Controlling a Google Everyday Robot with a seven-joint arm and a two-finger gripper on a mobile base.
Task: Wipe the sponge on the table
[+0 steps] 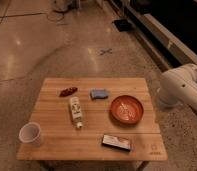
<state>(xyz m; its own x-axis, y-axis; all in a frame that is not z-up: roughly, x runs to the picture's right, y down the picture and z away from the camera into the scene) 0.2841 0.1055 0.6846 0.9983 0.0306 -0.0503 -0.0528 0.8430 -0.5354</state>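
Note:
The sponge (98,93), a small light-blue pad, lies flat on the table (52,135) near its far edge, between a dark red oblong object and an orange bowl. The table is a light wooden slatted top with a small dark logo at its near right corner. Only the white arm (184,90) shows, at the right edge beside the table. The gripper itself is out of the picture. Nothing touches the sponge.
On the table are a dark red oblong object (68,91), a white bottle lying on its side (75,111), an orange bowl (126,109), a flat black-and-white box (116,142) and a white cup (31,134). Polished floor surrounds it; a dark structure runs along the right.

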